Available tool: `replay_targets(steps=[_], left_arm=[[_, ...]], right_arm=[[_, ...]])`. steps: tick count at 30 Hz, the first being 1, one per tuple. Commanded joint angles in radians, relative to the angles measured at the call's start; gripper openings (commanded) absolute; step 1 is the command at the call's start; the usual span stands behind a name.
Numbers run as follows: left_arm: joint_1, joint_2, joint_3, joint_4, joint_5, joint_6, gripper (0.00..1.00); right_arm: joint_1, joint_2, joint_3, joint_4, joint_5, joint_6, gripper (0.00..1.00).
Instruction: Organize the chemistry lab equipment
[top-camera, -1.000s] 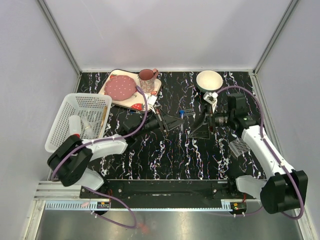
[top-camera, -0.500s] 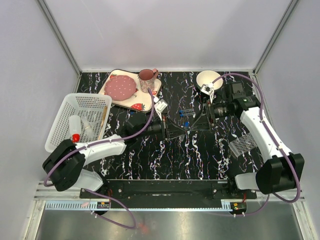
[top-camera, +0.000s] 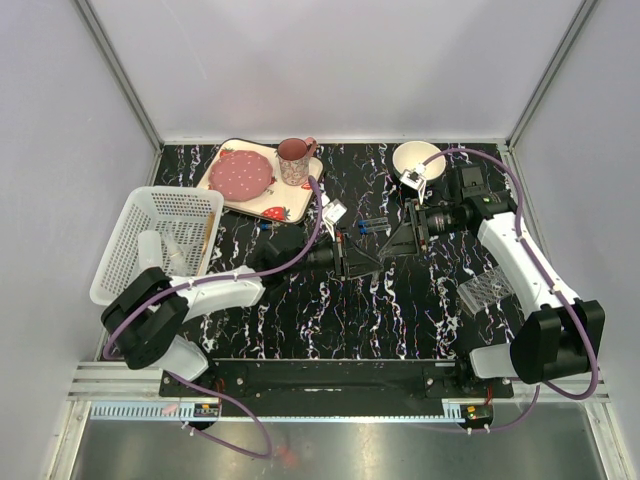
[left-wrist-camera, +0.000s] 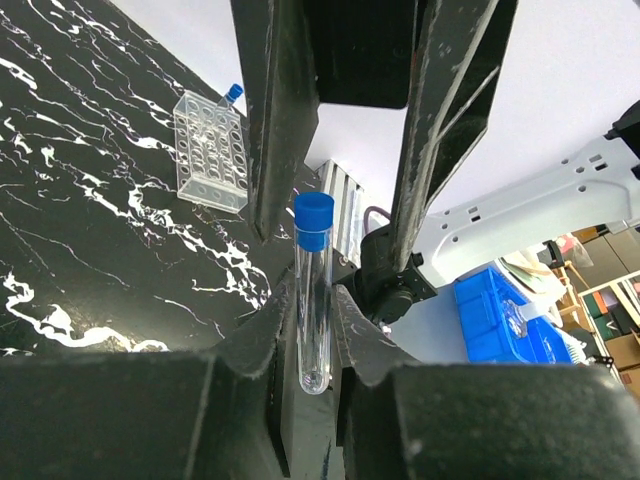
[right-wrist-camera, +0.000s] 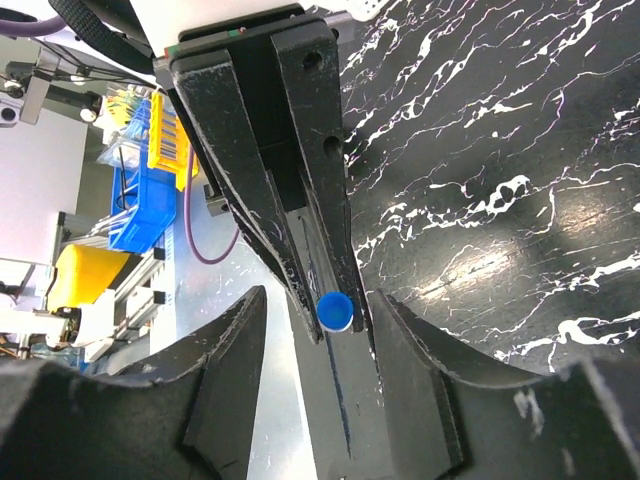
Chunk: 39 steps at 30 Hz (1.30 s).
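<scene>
Inside the left end effector (left-wrist-camera: 311, 312) sits a clamped blue-capped test tube (left-wrist-camera: 313, 270).

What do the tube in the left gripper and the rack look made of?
Test tube: clear and glossy, background visible through it; glass or hard plastic, cannot tell which. Cap: opaque blue, smooth, probably plastic. Rack: clear, rigid, moulded rows of holes, likely plastic.
</scene>
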Motion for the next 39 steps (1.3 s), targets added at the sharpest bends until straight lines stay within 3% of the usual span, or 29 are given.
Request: replay_targets(steps=[1,6,13,16,20,25,33,36,39], left_arm=[[-0.004,0.003,0.049,0.096,-0.022,-0.02,0.12],[-0.004,0.014,0.043,0.123,-0.027,-0.045,0.12],[-0.004,0.017,0.041,0.125,-0.034,-0.054,0.15],[0.001,0.002,0.046,0.08,-0.039,-0.034,0.21],[0.049,-0.049,0.032,0.001,-0.018,-0.019,0.36],[0.132,-0.188,-0.018,-0.123,0.016,0.049,0.54],[0.304,-0.478,0.014,-0.602,-0.06,0.322,0.9],[0.367,-0.547,0.032,-0.754,-0.099,0.388,0.99],[0.427,-0.583,0.044,-0.869,-0.094,0.429,0.99]], right_arm=[[-0.002,-0.017,-0.011,0.027,-0.02,0.014,0.53],[0.006,-0.016,-0.015,0.028,-0.019,0.017,0.51],[0.009,-0.012,-0.007,0.028,-0.031,0.015,0.27],[0.009,-0.029,0.001,0.027,-0.019,0.004,0.24],[-0.011,-0.068,0.008,0.014,0.058,-0.023,0.21],[-0.134,-0.121,0.008,0.005,0.113,-0.043,0.2],[-0.305,-0.256,0.028,-0.09,0.388,-0.152,0.2],[-0.411,-0.316,-0.001,-0.114,0.498,-0.216,0.2],[-0.546,-0.364,-0.04,-0.134,0.566,-0.301,0.21]])
